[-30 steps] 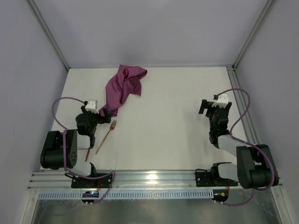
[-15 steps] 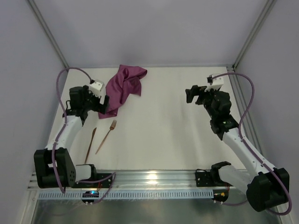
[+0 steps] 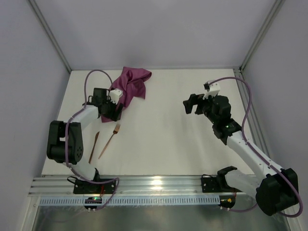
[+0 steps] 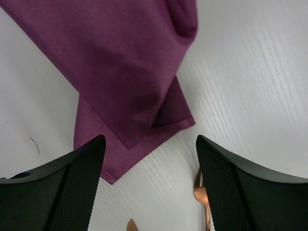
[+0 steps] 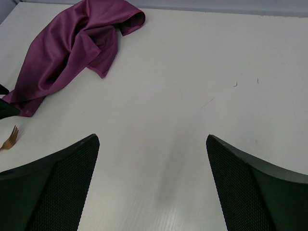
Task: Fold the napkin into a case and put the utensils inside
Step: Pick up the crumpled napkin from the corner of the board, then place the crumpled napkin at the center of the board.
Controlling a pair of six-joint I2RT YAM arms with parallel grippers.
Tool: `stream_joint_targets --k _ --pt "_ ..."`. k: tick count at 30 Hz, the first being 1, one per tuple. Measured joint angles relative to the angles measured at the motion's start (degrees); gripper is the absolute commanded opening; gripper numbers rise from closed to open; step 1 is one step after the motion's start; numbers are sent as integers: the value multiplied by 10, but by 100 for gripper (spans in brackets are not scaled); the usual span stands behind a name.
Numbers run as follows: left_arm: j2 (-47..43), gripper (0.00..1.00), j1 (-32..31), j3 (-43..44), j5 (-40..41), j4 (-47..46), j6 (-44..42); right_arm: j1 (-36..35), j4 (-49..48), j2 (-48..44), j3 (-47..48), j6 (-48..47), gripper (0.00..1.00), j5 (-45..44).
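The plum-purple napkin (image 3: 129, 86) lies crumpled at the back left of the table, one corner trailing toward me; no case is in view. My left gripper (image 3: 115, 111) hovers open just over that near corner (image 4: 125, 72), nothing between its fingers (image 4: 72, 178). Two copper utensils lie in front of it: a fork (image 3: 109, 139) and a slimmer piece (image 3: 93, 147). The fork's head (image 4: 202, 202) shows by the right finger in the left wrist view. My right gripper (image 3: 191, 103) hangs open above bare table, and its wrist view shows the napkin (image 5: 72, 48) far to its left.
Grey walls with metal corner posts (image 3: 50, 41) close the table on three sides. A metal rail (image 3: 154, 185) with the arm bases runs along the near edge. A cable (image 3: 250, 103) loops off the right arm.
The left arm reached out from beside the utensils and settled its gripper at the napkin's near corner. The right arm lifted and stretched toward the table's middle.
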State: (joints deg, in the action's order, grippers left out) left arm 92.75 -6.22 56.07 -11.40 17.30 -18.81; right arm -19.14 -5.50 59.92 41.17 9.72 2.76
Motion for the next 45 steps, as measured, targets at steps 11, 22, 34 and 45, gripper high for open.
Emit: stream_joint_targets --k 11,22,34,45 --pt "98 0 2 58 52 -23 25 -3 0 24 -2 12 90 34" --pt "-77 0 -96 112 16 55 29 -24 48 62 38 12 70 79" --pt "-137 0 -227 196 -64 167 5 -25 192 75 102 31 71 25" --pt "13 0 -349 86 -23 216 -61 -70 226 140 19 85 69 -23"
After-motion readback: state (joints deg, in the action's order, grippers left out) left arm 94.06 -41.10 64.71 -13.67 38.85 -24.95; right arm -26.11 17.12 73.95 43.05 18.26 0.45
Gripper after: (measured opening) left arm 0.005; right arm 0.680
